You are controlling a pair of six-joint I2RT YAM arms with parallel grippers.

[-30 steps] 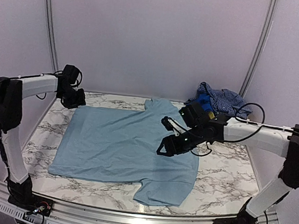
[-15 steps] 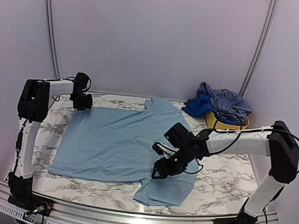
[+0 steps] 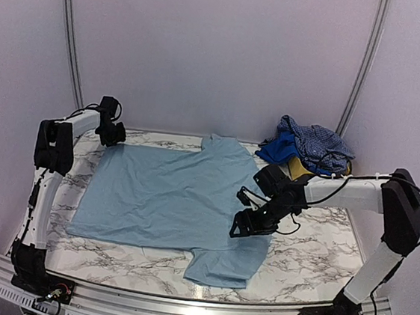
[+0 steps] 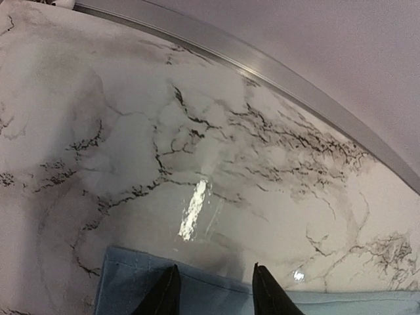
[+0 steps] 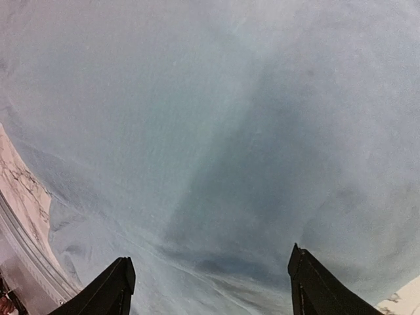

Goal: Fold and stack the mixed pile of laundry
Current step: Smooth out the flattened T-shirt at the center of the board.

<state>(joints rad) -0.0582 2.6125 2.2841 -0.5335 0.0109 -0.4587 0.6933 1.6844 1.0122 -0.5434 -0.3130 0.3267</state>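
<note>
From above, we see a pale sky-blue T-shirt (image 3: 168, 198) spread flat on the marble table (image 3: 312, 255). Its long axis runs left to right. The straight hem lies at the left, one sleeve points to the far edge and the other to the near edge. The neck end lies at the right, partly under the right gripper (image 3: 242, 225), so we cannot make out the collar. The left gripper (image 3: 112, 134) sits at the shirt's far left corner, too small here to show its jaws. In the far right corner a navy-and-white check shirt (image 3: 315, 141) is heaped beside a royal-blue piece (image 3: 275, 148), over a mostly hidden yellow basket (image 3: 300, 169).

In the left wrist view, two dark fingertips (image 4: 164, 295) stand a narrow gap apart over the shirt's corner, which lies flat between them, ungripped. The frame cuts the fingers off. Beyond them are marble and a metal rail (image 4: 262, 65).

In the right wrist view, the fingertips (image 5: 111, 289) stand wide apart and hold nothing. Blue cloth fills nearly the whole frame, so we cannot tell which part of the shirt this is.
</note>
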